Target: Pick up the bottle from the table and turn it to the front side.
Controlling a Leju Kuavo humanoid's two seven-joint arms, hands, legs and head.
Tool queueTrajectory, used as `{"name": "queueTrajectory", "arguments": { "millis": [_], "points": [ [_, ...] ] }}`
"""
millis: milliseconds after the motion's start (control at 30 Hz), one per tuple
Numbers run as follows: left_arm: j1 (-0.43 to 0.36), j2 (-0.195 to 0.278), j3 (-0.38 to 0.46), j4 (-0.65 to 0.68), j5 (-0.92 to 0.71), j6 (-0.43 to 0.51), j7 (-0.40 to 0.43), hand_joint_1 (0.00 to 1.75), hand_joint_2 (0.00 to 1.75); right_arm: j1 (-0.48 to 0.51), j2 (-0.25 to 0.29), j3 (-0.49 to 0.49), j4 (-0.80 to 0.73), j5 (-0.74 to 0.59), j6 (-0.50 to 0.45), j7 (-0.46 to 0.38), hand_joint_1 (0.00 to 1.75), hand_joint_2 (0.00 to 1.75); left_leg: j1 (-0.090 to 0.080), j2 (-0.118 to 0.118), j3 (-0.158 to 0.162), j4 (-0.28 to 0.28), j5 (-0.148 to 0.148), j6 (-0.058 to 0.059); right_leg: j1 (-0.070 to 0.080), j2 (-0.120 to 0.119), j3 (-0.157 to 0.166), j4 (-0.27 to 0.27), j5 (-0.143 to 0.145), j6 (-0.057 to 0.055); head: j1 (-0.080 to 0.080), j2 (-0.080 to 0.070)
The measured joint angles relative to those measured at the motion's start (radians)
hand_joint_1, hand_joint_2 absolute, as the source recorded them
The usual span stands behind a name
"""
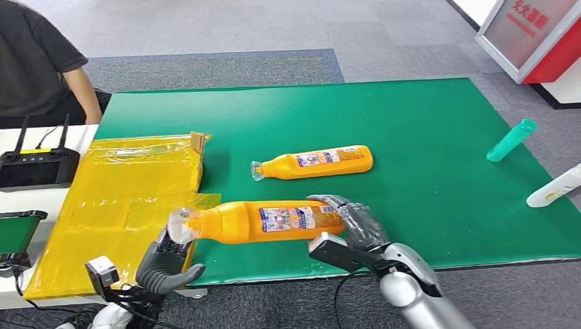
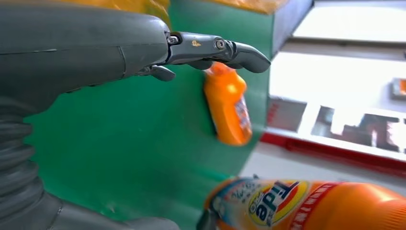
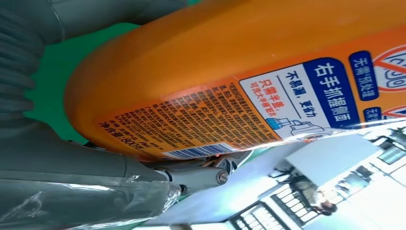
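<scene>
Orange detergent bottle (image 1: 264,221): lifted off green counter (image 1: 438,171), base gripped by right hand (image 1: 353,229), left hand (image 1: 164,264) empty, fingers spread, below cap; turning to front apparently unfinished.

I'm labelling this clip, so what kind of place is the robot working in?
Probably an indoor robot test or demo area, not a home: a green mat as the work surface, a remote controller on a side desk, grey carpet tiles, and a seated person watching.
</scene>
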Motion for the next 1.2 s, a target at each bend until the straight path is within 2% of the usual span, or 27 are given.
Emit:
{"name": "queueTrajectory", "arguments": {
  "millis": [233,533,1200],
  "points": [
    [-0.014,0.009,-0.091,-0.016,0.047,-0.082,0.0,0.0,1.75,0.009,0.077,0.0,0.072,-0.045,-0.039,-0.059,1.75,1.75,0.0,0.0,0.0,0.0,0.0,0.0,0.0,0.0,0.0,0.0,0.0,0.0,0.0,0.0],
    [-0.016,0.03,-0.187,-0.064,0.069,-0.079,0.0,0.0,1.75,0.001,0.127,0.0,0.217,-0.013,-0.134,-0.079,1.75,1.75,0.0,0.0,0.0,0.0,0.0,0.0,0.0,0.0,0.0,0.0,0.0,0.0,0.0,0.0],
    [-0.016,0.04,-0.209,-0.098,0.089,-0.019,0.0,0.0,1.75,-0.007,0.149,0.002,0.321,-0.012,-0.152,-0.091,1.75,1.75,0.0,0.0,0.0,0.0,0.0,0.0,0.0,0.0,0.0,0.0,0.0,0.0,0.0,0.0]
  ]
}}
